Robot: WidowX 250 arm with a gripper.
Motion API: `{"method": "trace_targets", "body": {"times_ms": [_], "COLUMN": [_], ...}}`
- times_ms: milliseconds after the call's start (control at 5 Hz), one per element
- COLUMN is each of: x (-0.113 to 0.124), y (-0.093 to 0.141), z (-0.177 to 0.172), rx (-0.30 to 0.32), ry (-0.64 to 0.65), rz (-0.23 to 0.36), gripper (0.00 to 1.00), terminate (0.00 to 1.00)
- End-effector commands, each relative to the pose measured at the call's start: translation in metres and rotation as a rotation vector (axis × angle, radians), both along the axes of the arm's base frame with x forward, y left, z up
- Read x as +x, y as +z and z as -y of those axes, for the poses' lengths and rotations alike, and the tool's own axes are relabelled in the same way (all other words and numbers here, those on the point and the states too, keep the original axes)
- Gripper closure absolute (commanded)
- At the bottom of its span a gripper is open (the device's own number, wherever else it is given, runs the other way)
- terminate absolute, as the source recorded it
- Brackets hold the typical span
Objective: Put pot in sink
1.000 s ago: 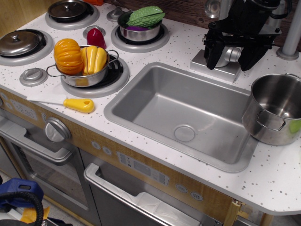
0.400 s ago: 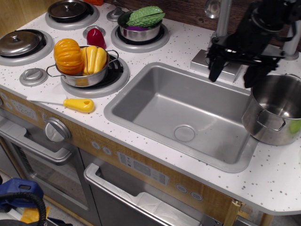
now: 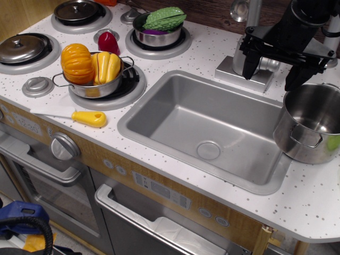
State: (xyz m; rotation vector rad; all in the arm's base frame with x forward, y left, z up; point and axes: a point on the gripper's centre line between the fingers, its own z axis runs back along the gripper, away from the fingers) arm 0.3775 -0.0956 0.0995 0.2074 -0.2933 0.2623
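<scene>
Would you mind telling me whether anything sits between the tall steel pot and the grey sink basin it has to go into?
Nothing visible does. The tall shiny stainless-steel pot stands on the counter at the right edge of the rectangular grey metal sink, whose basin holds nothing but its drain disc. The open black end effector hovers beside the pot's rim.

I am finding nothing readable here: no brand, number or label is showing on the pot (image 3: pixel 309 123), the sink (image 3: pixel 175 114) or anything else. The control panel (image 3: pixel 159 189) under the counter edge is carrying small printed marks (pale buttons and a light strip), but they are coming out too small and blurred to read.
</scene>
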Motion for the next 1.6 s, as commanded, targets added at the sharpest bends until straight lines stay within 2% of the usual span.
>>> {"method": "trace_targets", "body": {"times_ms": [0,400,600,800,1200,1400], "x": [0.006,0.008,0.008,0.010,0.015,0.017], "y": [0.014,-0.008,-0.029,-0.035,-0.033,-0.029], "z": [0.009,0.013,0.008,0.006,0.008,0.001], "rx": [-0.087,-0.152,-0.220,-0.245,-0.260,-0.244], "ry": [-0.029,-0.026,-0.026,-0.018,0.019,0.001], "rz": [0.134,0.179,0.193,0.189,0.188,0.178], "gripper": [0.00,0.00,0.00,1.00,1.00,1.00], "terminate": [0.00,0.00,0.00,0.00,0.00,0.00]}}
